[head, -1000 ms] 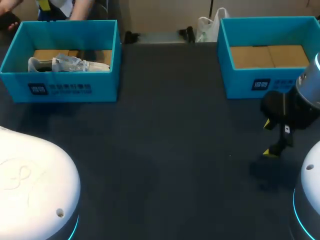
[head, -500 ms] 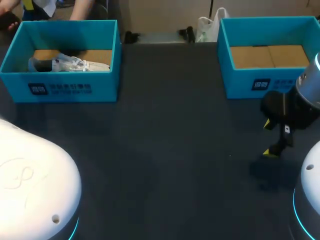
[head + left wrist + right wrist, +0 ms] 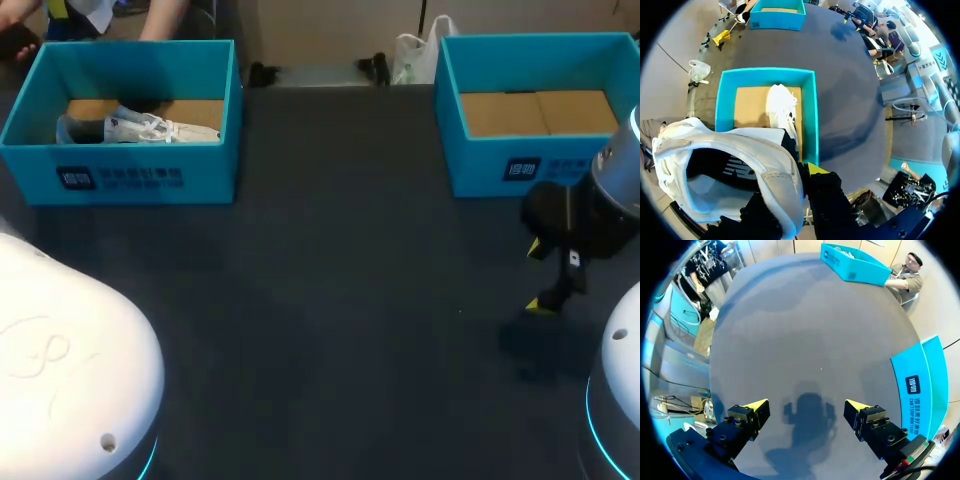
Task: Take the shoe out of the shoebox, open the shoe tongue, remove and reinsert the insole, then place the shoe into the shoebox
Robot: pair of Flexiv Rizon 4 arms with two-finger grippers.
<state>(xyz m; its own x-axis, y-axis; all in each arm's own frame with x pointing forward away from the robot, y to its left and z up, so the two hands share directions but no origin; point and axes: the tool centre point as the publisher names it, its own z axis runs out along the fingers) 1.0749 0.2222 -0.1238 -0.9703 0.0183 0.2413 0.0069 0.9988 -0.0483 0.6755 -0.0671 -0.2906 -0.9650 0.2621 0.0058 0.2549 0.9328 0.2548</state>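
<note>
The left gripper [image 3: 797, 175] apparently clamped a white sneaker [image 3: 740, 145] above the blue shoebox [image 3: 810, 110] bearing a dark label [image 3: 120, 178]; the right gripper [image 3: 806, 404] gaped wide, empty.

One shoe [image 3: 140, 128] inside left shoebox [image 3: 120, 175]

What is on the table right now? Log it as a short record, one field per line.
shoe: white lace-up shoe lies inside the left teal cardboard shoebox, close to its near wall
second box: right teal cardboard shoebox; only its brown cardboard floor shows inside
right gripper: open, holding nothing, above the dark grey table, on the robot's side of the right shoebox
left arm: white housing at the near left corner in the head view
task stage: one shoe taken out, the other not yet
</note>
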